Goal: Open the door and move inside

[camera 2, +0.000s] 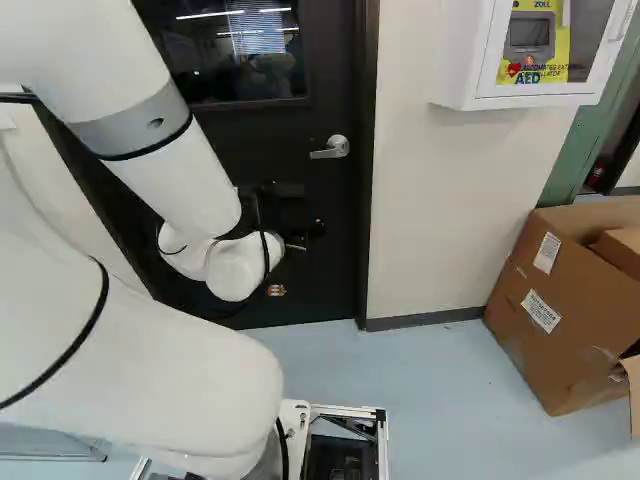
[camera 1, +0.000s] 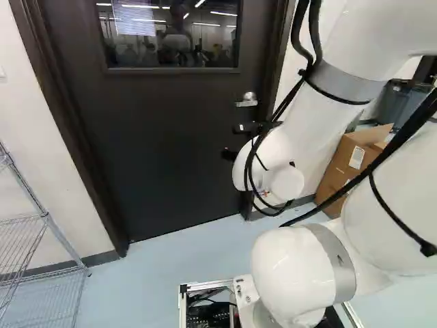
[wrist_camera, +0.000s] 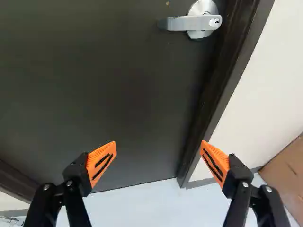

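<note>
two orange pads point(wrist_camera: 101, 163) spread wide apart on pincer point(camera 1: 231, 141). door point(wrist_camera: 94, 85) ahead of pincer, closed within dark frame point(wrist_camera: 225, 80). silver lever handle point(wrist_camera: 182, 23) on door, higher than pincer and apart from it. window point(camera 1: 171, 44) in upper part of door, above pincer. pale blue floor point(camera 1: 153, 277) below pincer. cardboard box point(camera 2: 530, 305) on floor, to right of pincer. white wall cabinet point(camera 2: 460, 55) up and to right of pincer. wire shelf point(camera 1: 46, 217) well to left of pincer.

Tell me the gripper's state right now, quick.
Gripper: open, fingers wide apart, nothing between them; the door handle is ahead, not gripped.
</note>
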Motion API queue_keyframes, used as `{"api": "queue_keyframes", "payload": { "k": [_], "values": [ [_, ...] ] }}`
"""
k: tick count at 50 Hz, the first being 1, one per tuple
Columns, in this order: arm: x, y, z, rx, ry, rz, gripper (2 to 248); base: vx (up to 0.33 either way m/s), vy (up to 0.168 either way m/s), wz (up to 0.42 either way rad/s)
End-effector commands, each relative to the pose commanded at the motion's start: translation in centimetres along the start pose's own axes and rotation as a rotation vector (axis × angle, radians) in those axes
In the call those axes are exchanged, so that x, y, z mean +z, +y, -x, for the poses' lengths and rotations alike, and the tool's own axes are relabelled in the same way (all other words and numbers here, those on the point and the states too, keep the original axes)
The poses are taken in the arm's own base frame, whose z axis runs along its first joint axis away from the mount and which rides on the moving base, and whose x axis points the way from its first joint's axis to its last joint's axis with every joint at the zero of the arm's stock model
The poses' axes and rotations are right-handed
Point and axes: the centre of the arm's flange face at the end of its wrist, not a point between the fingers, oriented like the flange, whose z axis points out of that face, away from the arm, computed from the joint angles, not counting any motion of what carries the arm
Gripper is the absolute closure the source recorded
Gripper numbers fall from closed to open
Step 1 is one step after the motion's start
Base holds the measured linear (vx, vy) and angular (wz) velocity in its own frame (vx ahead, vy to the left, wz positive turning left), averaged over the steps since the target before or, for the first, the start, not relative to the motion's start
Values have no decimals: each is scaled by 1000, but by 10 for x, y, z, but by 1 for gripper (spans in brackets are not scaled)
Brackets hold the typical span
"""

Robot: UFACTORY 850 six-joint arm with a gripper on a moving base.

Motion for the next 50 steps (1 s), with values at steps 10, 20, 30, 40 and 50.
{"api": "queue_keyframes", "payload": {
  "k": [10, 20, 30, 40, 50],
  "values": [
    [8, 0, -6, 0, 3, 0, 3, 0, 0, 0],
    [14, 0, -18, 0, 27, 0, 3, 0, 0, 0],
    [19, 1, -30, 1, 52, 2, 3, 0, 0, 0],
    [25, 2, -43, 2, 77, 7, 3, 0, 0, 0],
    [31, 4, -56, 4, 102, 12, 3, 0, 0, 0]
  ]
}}
